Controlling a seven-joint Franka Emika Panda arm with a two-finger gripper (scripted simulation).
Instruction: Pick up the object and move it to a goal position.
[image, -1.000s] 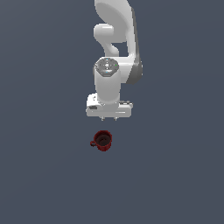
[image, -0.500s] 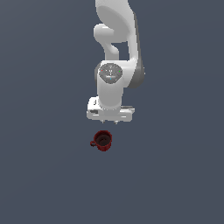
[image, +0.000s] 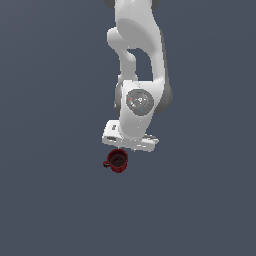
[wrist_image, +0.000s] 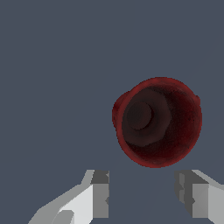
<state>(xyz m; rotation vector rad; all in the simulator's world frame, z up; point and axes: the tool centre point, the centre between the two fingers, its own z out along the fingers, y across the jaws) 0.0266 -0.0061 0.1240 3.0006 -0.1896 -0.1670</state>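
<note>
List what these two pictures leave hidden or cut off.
- Gripper fingertips: visible in the wrist view; in the exterior view the hand hides them.
- Mug handle: a blurred bump in the wrist view.
- Arm's base: partly hidden behind the forearm in the exterior view.
- Goal position: unmarked in both views.

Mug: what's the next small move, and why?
Probably shift the open gripper sideways over the mug, then descend. In the wrist view the mug sits upright and untouched, off the fingers' line, not between them; the gap looks narrower than the mug.
</note>
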